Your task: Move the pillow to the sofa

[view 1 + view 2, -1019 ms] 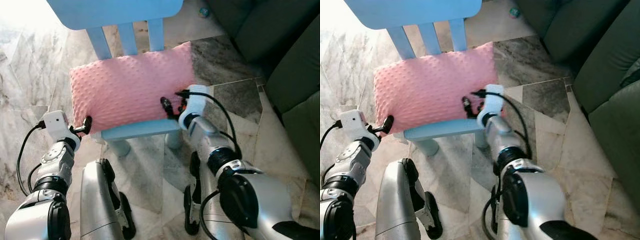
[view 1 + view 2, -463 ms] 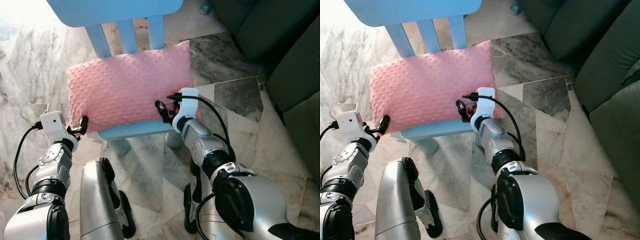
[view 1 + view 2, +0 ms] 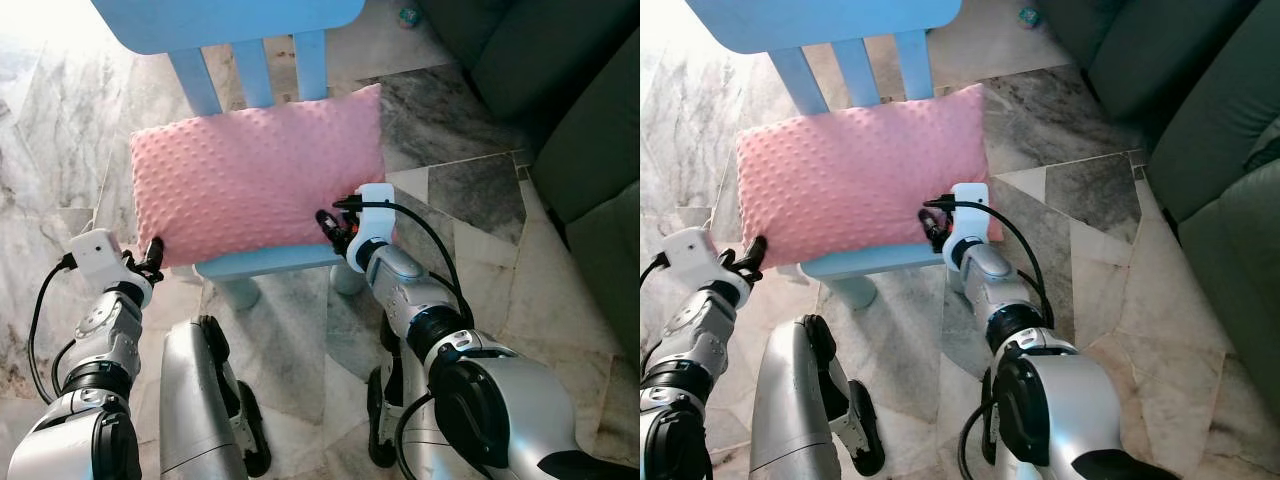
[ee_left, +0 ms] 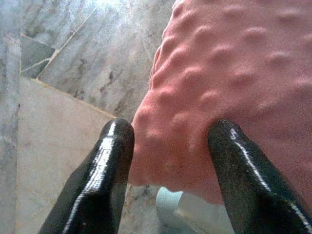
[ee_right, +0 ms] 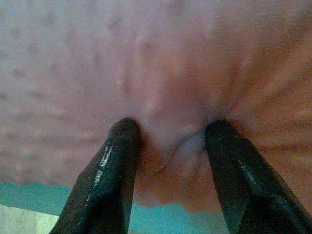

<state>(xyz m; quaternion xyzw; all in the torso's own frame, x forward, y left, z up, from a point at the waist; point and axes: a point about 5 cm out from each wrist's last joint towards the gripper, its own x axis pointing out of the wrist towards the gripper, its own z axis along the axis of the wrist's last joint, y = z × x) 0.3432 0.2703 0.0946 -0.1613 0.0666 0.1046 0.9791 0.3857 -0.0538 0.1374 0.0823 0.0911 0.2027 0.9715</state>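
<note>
Standing over the small blue chair [image 3: 262, 262], we have only reached the opening step: the pink pillow [image 3: 255, 172] lies flat across the chair's seat, its far edge against the slats of the backrest, and nothing has yet been lifted. Our left gripper [image 3: 152, 252] is at the pillow's near-left corner; in the left wrist view its fingers [image 4: 100, 178] are spread with that bumpy corner bulging between them, one finger pressing into the fabric and the other just beside it, so we judge this side is around the corner but not clamped. Our right gripper [image 3: 331, 226] is on the near edge toward the pillow's right end; in the right wrist view its fingers [image 5: 114, 170] dig into the fabric on either side of a bunched fold, so we judge it to be pressing into the pillow there but not yet pinching it, with the blue seat edge just beyond. The dark green sofa [image 3: 560, 110] stands to the right and far right of the chair, well apart from the pillow across marble floor [image 3: 470, 240]. What is left is nearly everything: firming up both holds, raising the pillow off the seat, turning right and setting it on the cushions. A soft pillow held by two near corners may sag or slip.
</note>
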